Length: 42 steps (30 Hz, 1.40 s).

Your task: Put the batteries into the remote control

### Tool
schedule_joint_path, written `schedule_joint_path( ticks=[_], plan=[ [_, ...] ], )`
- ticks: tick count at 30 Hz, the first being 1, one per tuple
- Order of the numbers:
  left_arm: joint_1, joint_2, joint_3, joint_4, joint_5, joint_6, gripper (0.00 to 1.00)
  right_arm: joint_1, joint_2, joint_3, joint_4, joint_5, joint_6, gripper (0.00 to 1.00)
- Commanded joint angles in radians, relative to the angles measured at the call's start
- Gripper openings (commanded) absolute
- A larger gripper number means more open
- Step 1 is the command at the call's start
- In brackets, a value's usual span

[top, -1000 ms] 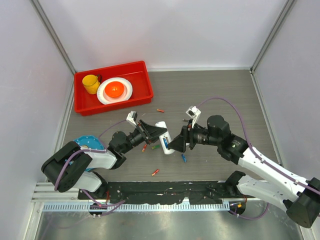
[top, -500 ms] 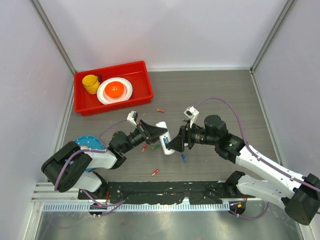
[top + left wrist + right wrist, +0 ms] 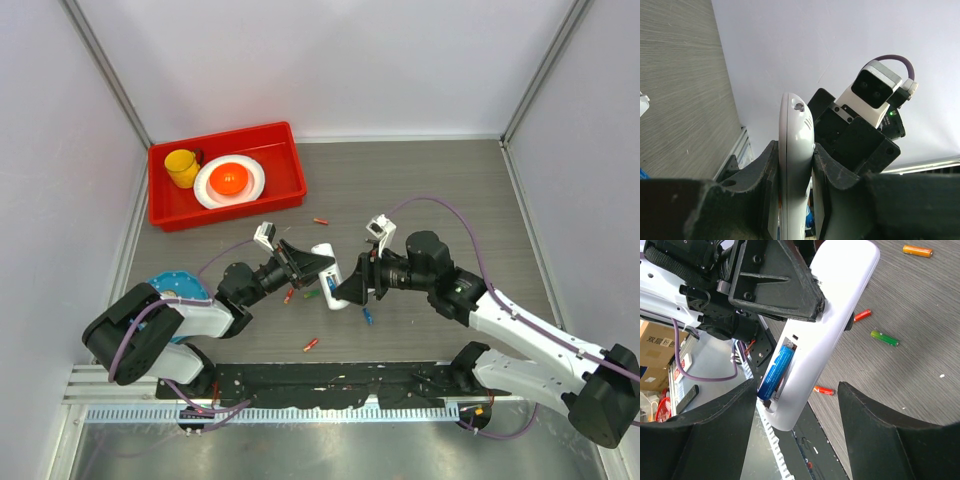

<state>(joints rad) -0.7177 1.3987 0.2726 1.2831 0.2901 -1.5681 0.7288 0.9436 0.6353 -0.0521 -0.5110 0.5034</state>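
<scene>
My left gripper (image 3: 318,264) is shut on the white remote control (image 3: 328,272) and holds it above the table, edge-on between the fingers (image 3: 840,165). In the right wrist view the remote control (image 3: 835,325) shows its open back, with a blue battery (image 3: 776,372) lying in the slot. My right gripper (image 3: 796,385) stands open around the remote's lower end, one fingertip close against the battery's end. Loose batteries lie on the table: an orange one (image 3: 320,221), a red one (image 3: 289,295), a green one (image 3: 312,294), a blue one (image 3: 367,316) and an orange-red one (image 3: 311,345).
A red tray (image 3: 285,150) at the back left holds a yellow cup (image 3: 182,167) and a white plate (image 3: 250,190) with an orange object. A black rail (image 3: 330,378) runs along the table's near edge. Grey walls enclose the table on three sides.
My right arm has crept slightly left toward the remote control. The left gripper and the remote control have stayed put.
</scene>
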Motion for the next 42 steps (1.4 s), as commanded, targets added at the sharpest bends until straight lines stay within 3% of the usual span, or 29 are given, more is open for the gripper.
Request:
schedule_joint_path(
  ticks=[1,17,26,42],
  plan=[
    [-0.002,-0.032,0.037,0.263,0.024,-0.006,0.00,-0.003,0.009,0.000,0.046,0.008,0.003,0.70],
    [-0.002,-0.006,0.025,0.263,0.007,0.008,0.00,-0.003,-0.009,0.038,0.072,-0.051,0.021,0.77],
    [-0.002,-0.024,0.024,0.263,0.015,0.011,0.00,-0.038,-0.088,-0.003,0.058,-0.046,-0.003,0.76],
    [-0.002,-0.038,0.031,0.263,0.023,0.011,0.00,-0.068,-0.058,-0.022,0.024,-0.083,-0.029,0.72]
  ],
)
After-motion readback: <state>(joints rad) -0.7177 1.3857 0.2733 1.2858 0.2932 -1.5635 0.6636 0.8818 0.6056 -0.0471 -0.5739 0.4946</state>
